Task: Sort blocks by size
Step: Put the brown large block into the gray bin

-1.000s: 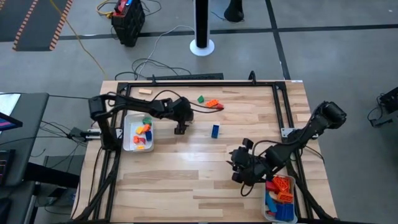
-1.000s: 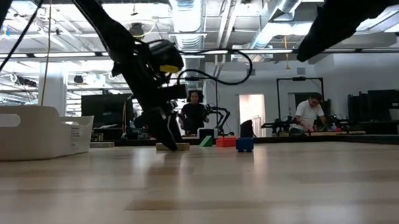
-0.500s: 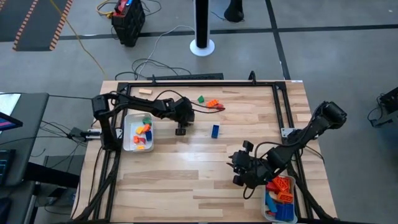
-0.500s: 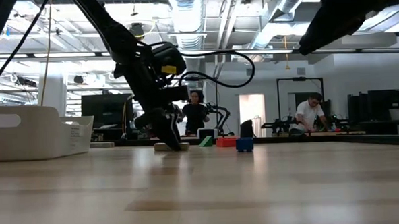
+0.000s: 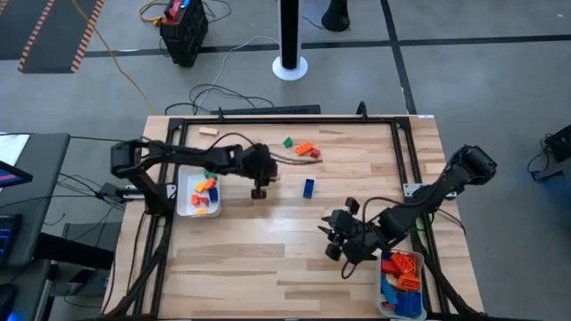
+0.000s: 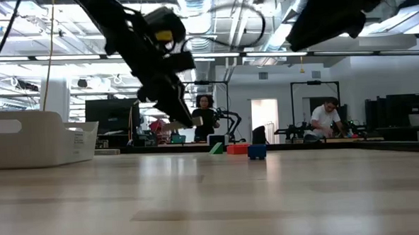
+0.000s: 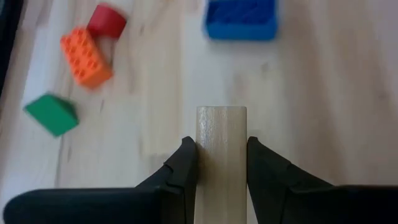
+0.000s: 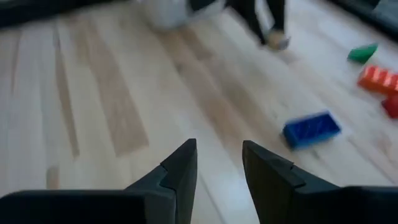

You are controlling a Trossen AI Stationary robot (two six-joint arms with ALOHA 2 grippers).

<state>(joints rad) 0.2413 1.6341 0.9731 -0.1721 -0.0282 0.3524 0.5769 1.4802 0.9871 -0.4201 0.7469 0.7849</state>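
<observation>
A tan wood bar (image 7: pixel 221 134) hangs a little above the table with my left gripper (image 5: pixel 259 190) shut on it, right of the left white tray (image 5: pixel 184 194). Beyond it on the table lie a blue brick (image 7: pixel 241 18), an orange brick (image 7: pixel 86 56), a red block (image 7: pixel 106 20) and a green block (image 7: pixel 51 114). Another tan block (image 5: pixel 208 131) lies at the far left edge. My right gripper (image 5: pixel 337 242) hovers open over bare wood near the right tray (image 5: pixel 384 294), with nothing between its fingers (image 8: pixel 180 168). My left gripper pinches the wood bar's two long sides (image 7: pixel 200 155) between its two fingers. The fingers slant down from the table's left side and cross the bar. The bar's free end (image 7: pixel 221 112) sticks out past the fingertips, and the bar is lifted clear of the table (image 6: pixel 174 123).
The left tray holds orange, yellow, red and green blocks (image 5: pixel 205 187). The right tray holds orange, red and blue blocks (image 5: pixel 406 272). A black frame rail (image 5: pixel 268 118) runs round the tabletop. Bare wood lies between the two arms. People show in the room beyond (image 6: pixel 328 119).
My left gripper has risen from the table with the wood bar, which lay on the tabletop under its fingers a second ago and now hangs clear of it. The left gripper has stayed over nearly the same spot.
</observation>
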